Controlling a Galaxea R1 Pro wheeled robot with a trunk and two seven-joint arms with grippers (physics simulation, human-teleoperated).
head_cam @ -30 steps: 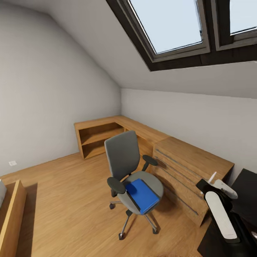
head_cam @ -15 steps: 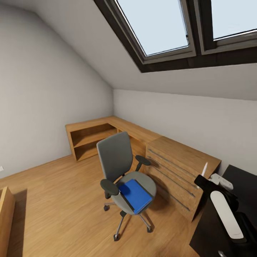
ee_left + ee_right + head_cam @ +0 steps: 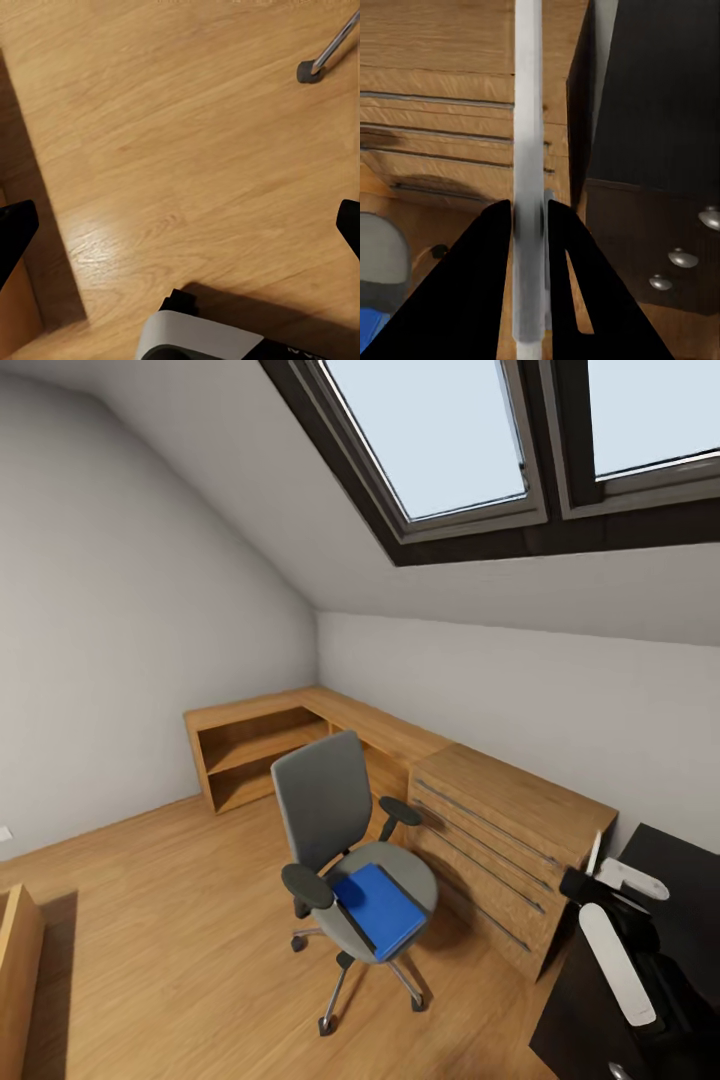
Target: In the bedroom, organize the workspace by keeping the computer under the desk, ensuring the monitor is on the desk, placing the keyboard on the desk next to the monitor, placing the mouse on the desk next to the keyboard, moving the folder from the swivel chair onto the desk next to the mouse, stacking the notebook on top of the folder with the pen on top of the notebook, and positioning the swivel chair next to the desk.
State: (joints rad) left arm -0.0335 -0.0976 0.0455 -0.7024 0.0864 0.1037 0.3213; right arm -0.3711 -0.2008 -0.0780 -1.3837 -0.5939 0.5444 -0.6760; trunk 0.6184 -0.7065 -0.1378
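Blue folder (image 3: 381, 908) on swivel chair (image 3: 340, 830); desk (image 3: 690, 890) cut off.

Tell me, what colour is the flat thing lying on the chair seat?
Bright blue: the folder on the swivel chair, clearest in the head view.

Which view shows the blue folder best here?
The head view: the folder lies flat on the swivel chair seat, its whole top visible. The right wrist view catches just a blue corner beside the grey seat.
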